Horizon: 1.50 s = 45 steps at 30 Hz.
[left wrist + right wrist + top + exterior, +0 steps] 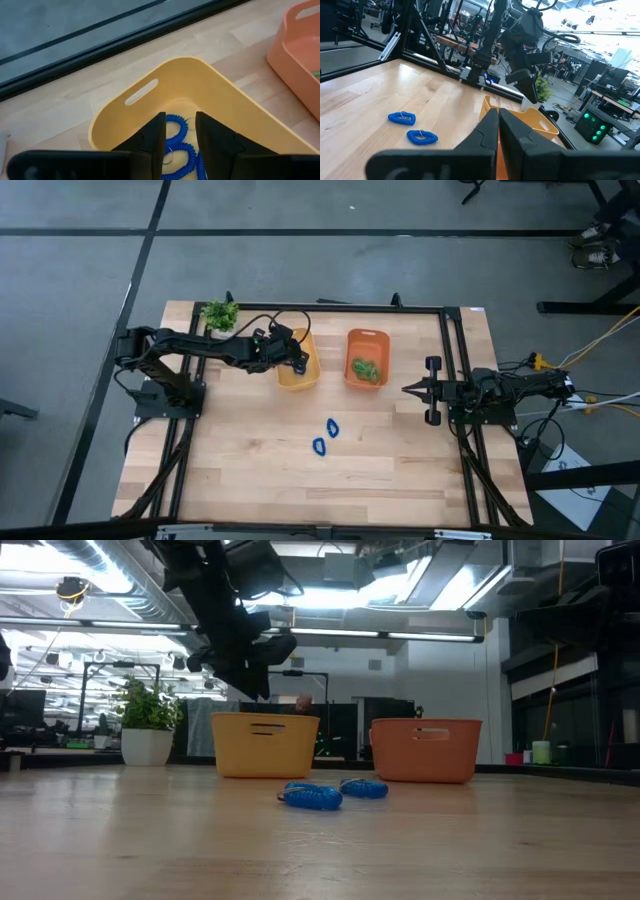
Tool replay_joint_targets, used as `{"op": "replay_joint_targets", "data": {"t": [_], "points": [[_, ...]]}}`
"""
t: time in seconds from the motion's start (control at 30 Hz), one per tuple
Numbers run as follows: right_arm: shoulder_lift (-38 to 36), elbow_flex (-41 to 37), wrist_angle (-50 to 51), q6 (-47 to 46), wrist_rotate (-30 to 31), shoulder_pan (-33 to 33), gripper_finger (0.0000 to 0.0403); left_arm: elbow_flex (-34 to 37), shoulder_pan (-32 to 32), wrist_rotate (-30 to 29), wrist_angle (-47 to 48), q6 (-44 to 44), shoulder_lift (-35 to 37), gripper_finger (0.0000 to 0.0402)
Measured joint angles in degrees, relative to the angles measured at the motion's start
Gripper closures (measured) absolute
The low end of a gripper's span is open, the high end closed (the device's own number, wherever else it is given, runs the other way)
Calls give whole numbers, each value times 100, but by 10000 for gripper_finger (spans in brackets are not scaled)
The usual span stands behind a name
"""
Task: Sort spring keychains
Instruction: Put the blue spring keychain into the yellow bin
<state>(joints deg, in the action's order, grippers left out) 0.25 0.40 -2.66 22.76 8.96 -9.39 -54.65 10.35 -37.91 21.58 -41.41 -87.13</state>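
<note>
My left gripper (pixel 297 357) hangs open over the yellow bin (pixel 298 385). In the left wrist view its fingers (pixel 155 135) frame blue spring keychains (pixel 176 129) lying on the floor of the yellow bin (pixel 190 75), apart from them. Two more blue keychains (pixel 332 427) (pixel 319 447) lie flat on the table in front of the bins, also seen low (pixel 312 797) (pixel 365 789). Green keychains (pixel 366 368) lie in the orange bin (pixel 367 333). My right gripper (pixel 407 390) waits shut near the table's right edge (pixel 498 111).
A small potted plant (pixel 220 313) stands at the far left corner, behind my left arm. The yellow bin (pixel 265 745) and orange bin (pixel 425 750) sit side by side at the far middle. Black frame rails run along the table's left and right sides (pixel 462 360).
</note>
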Motion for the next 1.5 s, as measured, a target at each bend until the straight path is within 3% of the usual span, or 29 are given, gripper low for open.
{"op": "replay_joint_targets", "data": {"t": [0.33, 0.63, 0.83, 1.07, 1.27, 1.5], "points": [[0, 0, -2, -2, -1, 0, 387, 0, -32, -39, -718, 47, 0, 308], [0, 0, 0, -2, 1, 0, 387, 0, -584, 538, -2216, 1295, 0, 313], [0, 2, -2, -2, -1, 0, 387, 0, -1103, 1515, -3354, 2342, 0, 312], [-2, 0, 0, 0, -1, 0, 387, 0, -1671, 2138, -3637, 2430, 0, 314], [0, 0, -1, -1, 1, 0, 387, -2, -2259, 2039, -3750, 2348, -169, 316], [-1, 0, -2, -1, 3, -1, 387, -4, -2692, 1490, -3737, 1647, -489, 317]]}}
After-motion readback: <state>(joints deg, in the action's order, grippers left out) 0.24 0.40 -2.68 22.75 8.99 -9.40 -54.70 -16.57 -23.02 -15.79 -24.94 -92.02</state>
